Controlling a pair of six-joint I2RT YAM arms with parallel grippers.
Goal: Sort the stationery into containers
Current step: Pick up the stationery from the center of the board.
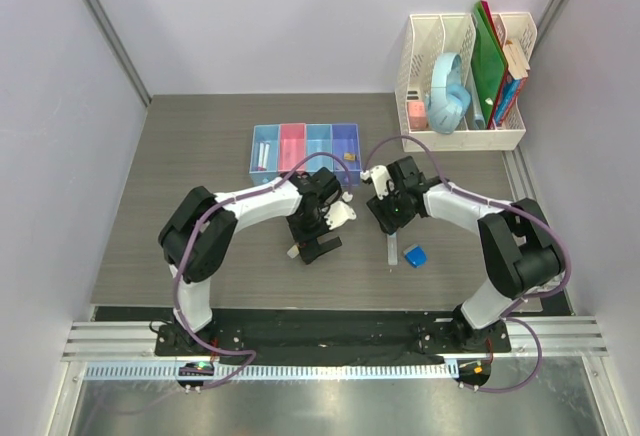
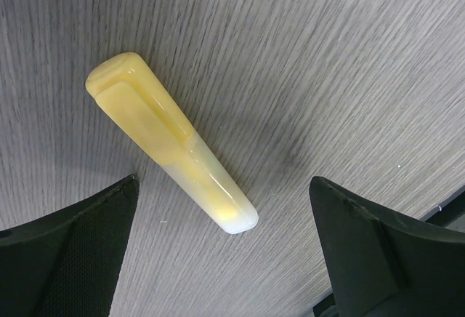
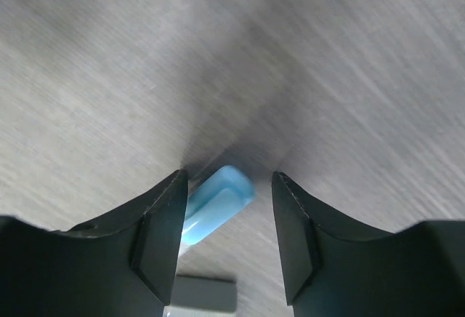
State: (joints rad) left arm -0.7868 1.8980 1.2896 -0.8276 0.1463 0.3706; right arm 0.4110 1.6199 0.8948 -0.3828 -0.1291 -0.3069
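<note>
**Both claws spread over stationery, neither gripping yet**

*Top view.* The left claw (image 1: 318,238) and right claw (image 1: 386,218) hang at mid-frame, just below the row of four bins (image 1: 305,128). The leftmost bin holds a thin pale item (image 1: 262,156). The rightmost holds a small orange-tan block (image 1: 349,155). The pink bin looks bare. A blue wedge (image 1: 415,254) lies on the counter (image 1: 180,176) to the lower right of the right claw, which is the nearer arm.

*Left wrist view.* The yellow marker (image 2: 171,142) lies flat on the counter, its long axis running from upper left to lower right. It sits above and between the wide-spread fingers (image 2: 73,259), touching neither. The claw probably has to advance and lower before closing.

*Right wrist view.* The pale blue stick (image 3: 218,201) lies between the spread fingers (image 3: 163,237), rising toward the right. It is close against the finger on the left of the frame, though contact cannot be told.
</note>
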